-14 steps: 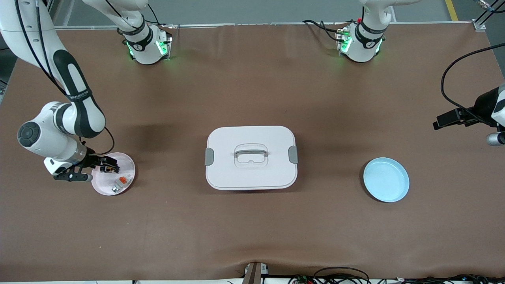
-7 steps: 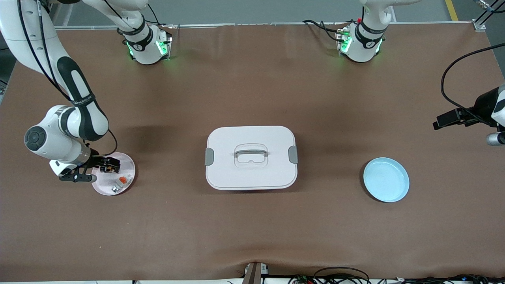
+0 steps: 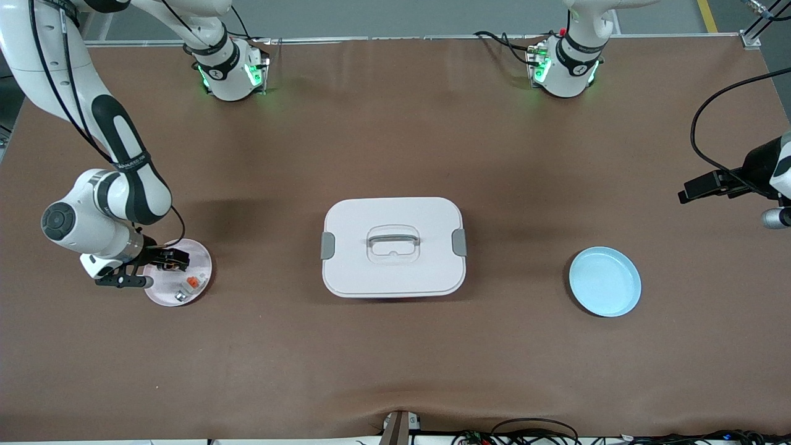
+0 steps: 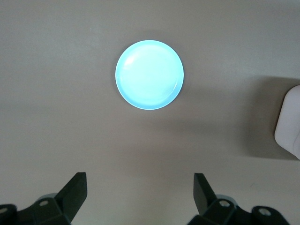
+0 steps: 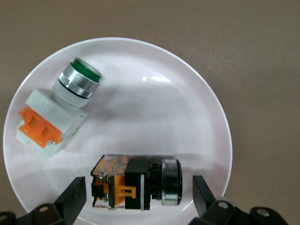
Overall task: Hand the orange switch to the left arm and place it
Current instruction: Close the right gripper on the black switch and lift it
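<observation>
**Right arm edged in over pink plate; grasp not yet made**

Shifted a little toward the box within the last second: right arm (image 3: 105, 204), elbow and wrist both. Now parked with right gripper (image 5: 139, 182) low over the pink plate (image 3: 203, 275), at nine o'clock from the box (image 3: 393, 247). Fingers spread wide, one on each side of the orange switch (image 5: 136, 183), which lies on its side on that plate. Judged a final line-up before closing, so pickup, handover and the route round the box are all still to come.

Unmoved: left arm (image 3: 763, 170), waiting at the table's three o'clock edge. Left gripper (image 4: 139, 182) open and empty above bare table near the blue plate (image 4: 149, 75).

Cut off by the front view's edge: most of the left arm. Covered by the right gripper in the front view: nearly all of the orange switch. Not determinable: whether either pad touches the switch, or how high the fingers hang over the plate. Sharing the pink plate, apart from the target: a green-capped switch (image 5: 61, 115).
</observation>
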`<state>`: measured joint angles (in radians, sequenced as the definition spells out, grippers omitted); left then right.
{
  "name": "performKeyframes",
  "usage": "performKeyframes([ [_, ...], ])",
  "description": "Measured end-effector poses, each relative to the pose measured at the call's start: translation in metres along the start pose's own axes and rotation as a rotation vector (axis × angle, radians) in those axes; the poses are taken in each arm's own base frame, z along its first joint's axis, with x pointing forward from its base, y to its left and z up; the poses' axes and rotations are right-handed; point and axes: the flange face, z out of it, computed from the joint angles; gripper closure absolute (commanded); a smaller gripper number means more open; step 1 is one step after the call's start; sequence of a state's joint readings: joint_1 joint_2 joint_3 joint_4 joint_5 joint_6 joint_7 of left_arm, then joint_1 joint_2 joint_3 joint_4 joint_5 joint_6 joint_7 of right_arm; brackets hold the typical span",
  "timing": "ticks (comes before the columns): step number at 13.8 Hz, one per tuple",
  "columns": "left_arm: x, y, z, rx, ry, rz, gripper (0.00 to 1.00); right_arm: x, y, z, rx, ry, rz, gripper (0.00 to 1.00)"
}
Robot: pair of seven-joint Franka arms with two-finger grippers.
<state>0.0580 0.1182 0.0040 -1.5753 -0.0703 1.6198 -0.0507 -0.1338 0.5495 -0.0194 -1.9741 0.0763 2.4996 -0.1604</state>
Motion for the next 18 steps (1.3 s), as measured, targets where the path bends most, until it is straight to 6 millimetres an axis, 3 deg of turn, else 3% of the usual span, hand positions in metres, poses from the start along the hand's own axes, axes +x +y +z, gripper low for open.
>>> performKeyframes([
  [7,0.0,0.0,0.0,0.0,0.0,0.0,0.0,0.0038,0.0004,-0.0007,-0.001,0.006,0.0,0.0],
  [8,0.0,0.0,0.0,0.0,0.0,0.0,0.0,0.0038,0.0005,-0.0001,-0.001,0.005,0.0,0.22],
  [10,0.0,0.0,0.0,0.0,0.0,0.0,0.0,0.0034,0.0013,0.001,-0.001,0.003,0.002,0.85],
  [11,0.0,0.0,0.0,0.0,0.0,0.0,0.0,0.003,0.0015,0.0017,0.0,0.0,0.003,1.0],
  [15,0.0,0.0,0.0,0.0,0.0,0.0,0.0,0.0028,0.0013,0.0019,0.003,-0.006,0.029,1.0],
  [18,0.0,0.0,0.0,0.0,0.0,0.0,0.0,0.001,-0.0059,0.0009,0.017,-0.074,0.194,1.0],
])
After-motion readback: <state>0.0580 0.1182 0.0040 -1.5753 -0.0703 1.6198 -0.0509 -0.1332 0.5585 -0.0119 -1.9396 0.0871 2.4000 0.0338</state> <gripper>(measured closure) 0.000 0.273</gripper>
